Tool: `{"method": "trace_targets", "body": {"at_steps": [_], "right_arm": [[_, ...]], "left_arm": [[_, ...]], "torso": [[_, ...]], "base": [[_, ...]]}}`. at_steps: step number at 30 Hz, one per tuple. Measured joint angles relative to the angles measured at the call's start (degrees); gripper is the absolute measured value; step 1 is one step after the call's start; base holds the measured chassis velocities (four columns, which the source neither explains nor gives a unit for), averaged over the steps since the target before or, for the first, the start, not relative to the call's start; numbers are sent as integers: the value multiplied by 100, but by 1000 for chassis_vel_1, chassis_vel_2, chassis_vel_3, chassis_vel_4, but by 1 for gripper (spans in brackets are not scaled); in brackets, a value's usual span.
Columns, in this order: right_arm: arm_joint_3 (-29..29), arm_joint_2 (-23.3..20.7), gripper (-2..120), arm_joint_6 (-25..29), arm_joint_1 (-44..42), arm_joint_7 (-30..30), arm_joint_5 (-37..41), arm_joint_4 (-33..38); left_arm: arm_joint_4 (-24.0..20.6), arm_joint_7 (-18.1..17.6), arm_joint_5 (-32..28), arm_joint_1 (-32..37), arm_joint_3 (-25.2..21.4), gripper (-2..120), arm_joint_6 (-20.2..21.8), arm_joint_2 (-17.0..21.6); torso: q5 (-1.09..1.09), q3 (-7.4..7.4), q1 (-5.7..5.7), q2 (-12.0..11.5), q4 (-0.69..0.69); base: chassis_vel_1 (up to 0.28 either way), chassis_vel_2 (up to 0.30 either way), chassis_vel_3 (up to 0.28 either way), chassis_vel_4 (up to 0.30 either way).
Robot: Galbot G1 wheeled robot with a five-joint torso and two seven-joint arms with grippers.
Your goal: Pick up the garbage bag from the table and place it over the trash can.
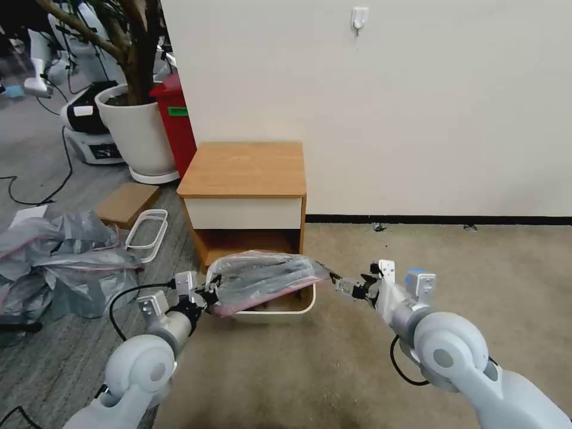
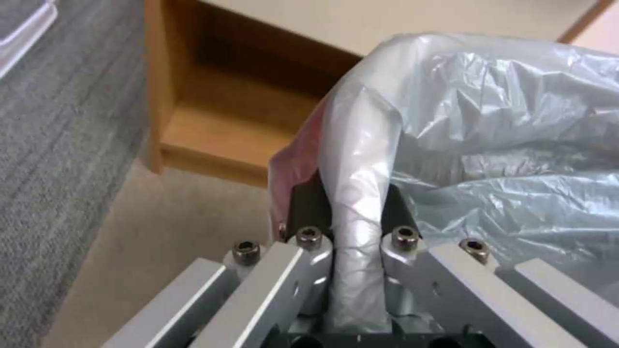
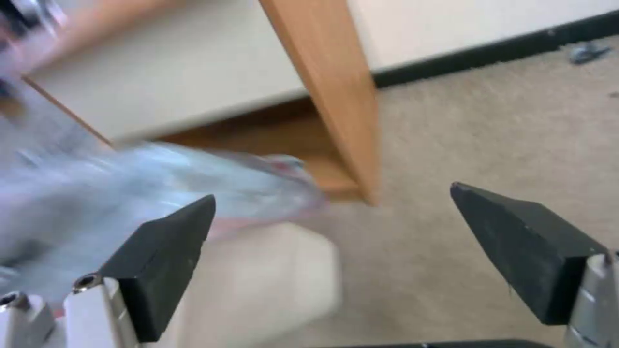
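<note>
The garbage bag, grey crinkly plastic with a pink-red rim band, hangs stretched just above the cream-white trash can, which stands on the floor in front of the table. My left gripper is at the bag's left end. In the left wrist view, that gripper is shut on a bunched fold of the bag. My right gripper is at the bag's right corner. The right wrist view shows it open, with the bag's blurred end just ahead of its fingers over the trash can.
A heap of grey bags lies on the floor at the left. A white wire frame, a flat board, a potted plant and a tall red bin stand left of the table. Open carpet lies to the right.
</note>
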Motion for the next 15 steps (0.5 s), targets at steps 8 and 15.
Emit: {"method": "trace_targets", "body": {"at_steps": [8,15], "right_arm": [[278,929,94,-83,-94,1099,1794,833],[76,1856,88,-69,-34,1481,2236,640]], "left_arm": [[26,-36,6,-72,22,4,-72,-106],[-57,-37,23,-62,67,4,-76,-236]], "torso": [[-1,0,0,0,0],[0,0,0,0,0]], "base": [[0,0,0,0],[0,0,0,0]]}}
